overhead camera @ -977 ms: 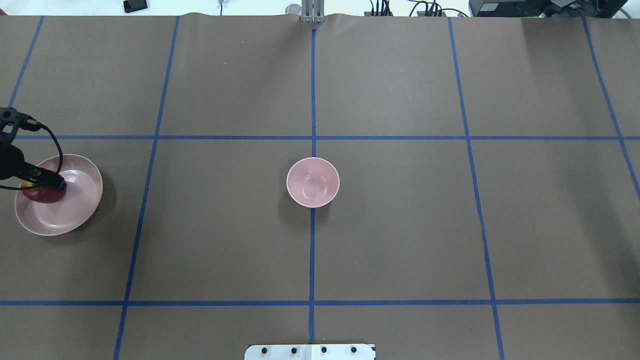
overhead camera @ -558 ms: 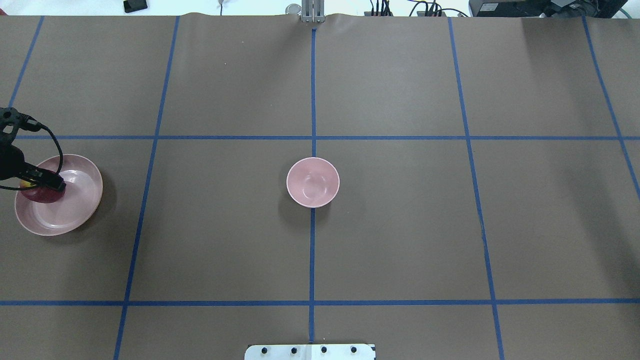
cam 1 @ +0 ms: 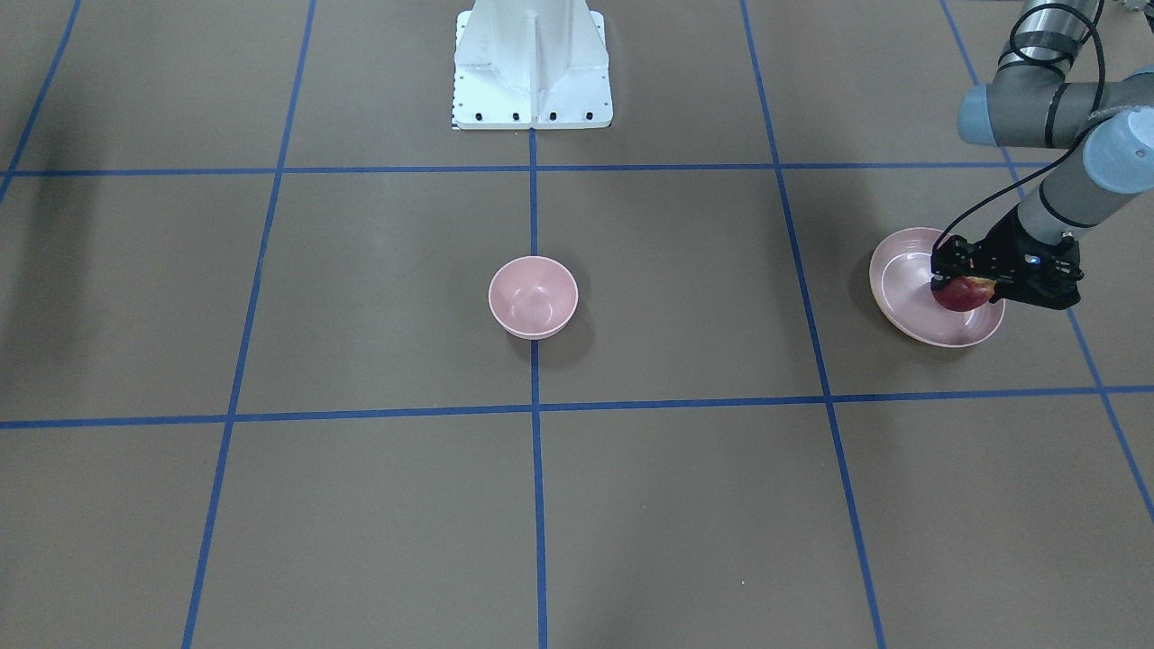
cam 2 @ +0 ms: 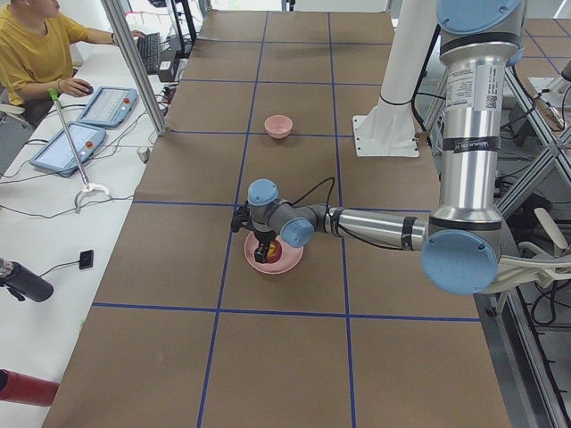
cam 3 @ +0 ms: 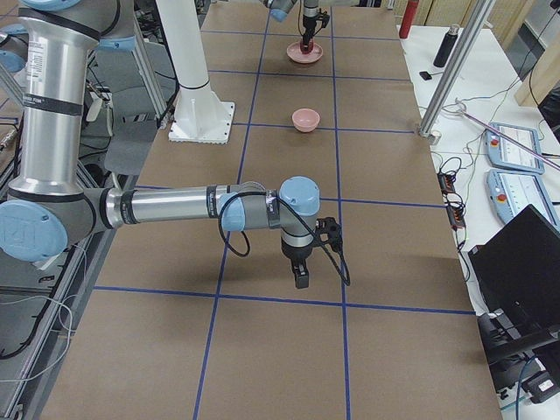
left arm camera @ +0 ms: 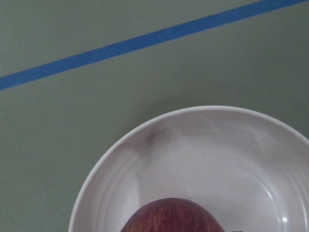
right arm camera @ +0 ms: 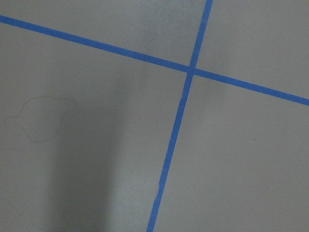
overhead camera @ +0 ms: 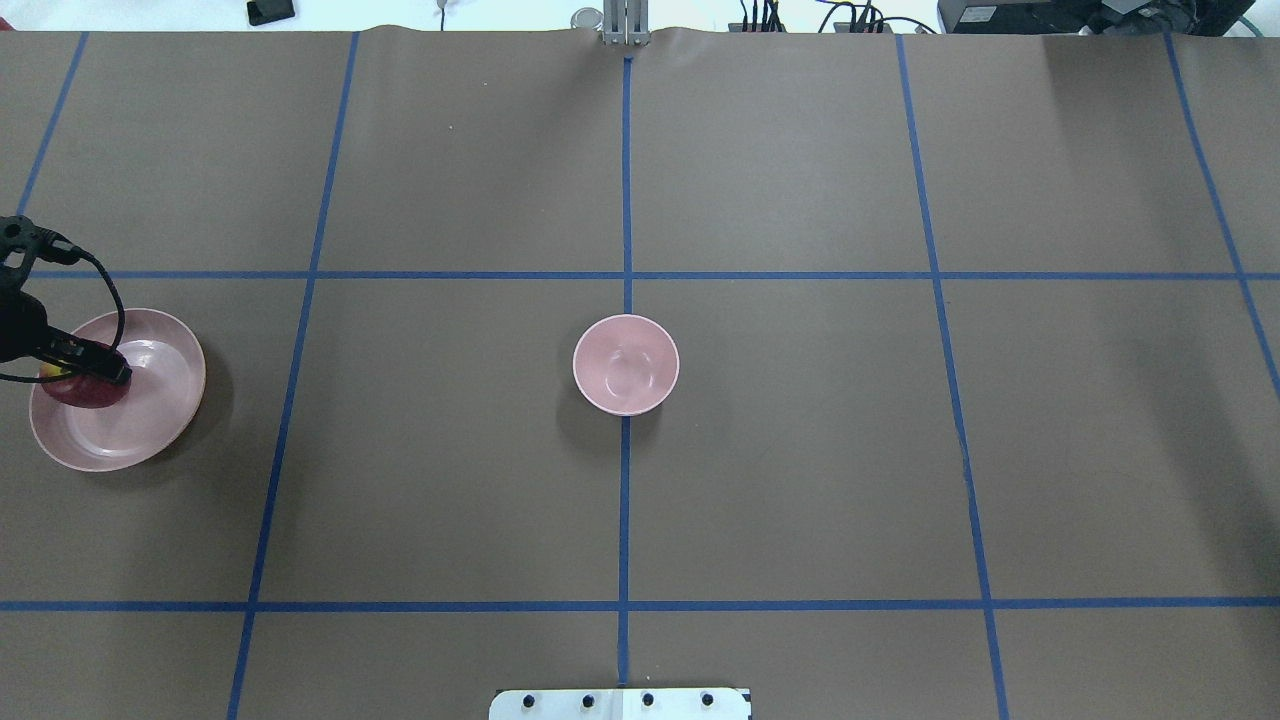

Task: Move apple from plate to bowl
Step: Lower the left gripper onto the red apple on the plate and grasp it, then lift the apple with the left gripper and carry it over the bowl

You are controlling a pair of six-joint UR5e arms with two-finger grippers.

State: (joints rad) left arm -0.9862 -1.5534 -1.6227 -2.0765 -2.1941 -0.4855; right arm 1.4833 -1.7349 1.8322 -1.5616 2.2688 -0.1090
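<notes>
The dark red apple (overhead camera: 88, 392) sits in the left part of the wide pink plate (overhead camera: 150, 420) at the table's left edge. My left gripper (overhead camera: 90, 372) reaches down over it with its fingers on either side, closing on the apple (cam 1: 961, 295). I cannot tell whether the apple is clear of the plate (cam 1: 902, 270). The left wrist view shows the apple's top (left arm camera: 171, 215) over the plate's floor (left arm camera: 203, 150). The small deep pink bowl (overhead camera: 626, 365) stands empty at the table's centre, far to the right. My right gripper (cam 3: 301, 278) hangs over bare table; I cannot tell its state.
The white robot base (cam 1: 532, 68) stands at the table's near middle edge. Blue tape lines grid the brown table cover. An operator's desk with tablets (cam 2: 85, 125) runs along the far side. A laptop (cam 3: 525, 271) sits by the right end.
The left gripper and the apple have shifted very slightly to the left within the plate. The bowl and plate have not moved.
</notes>
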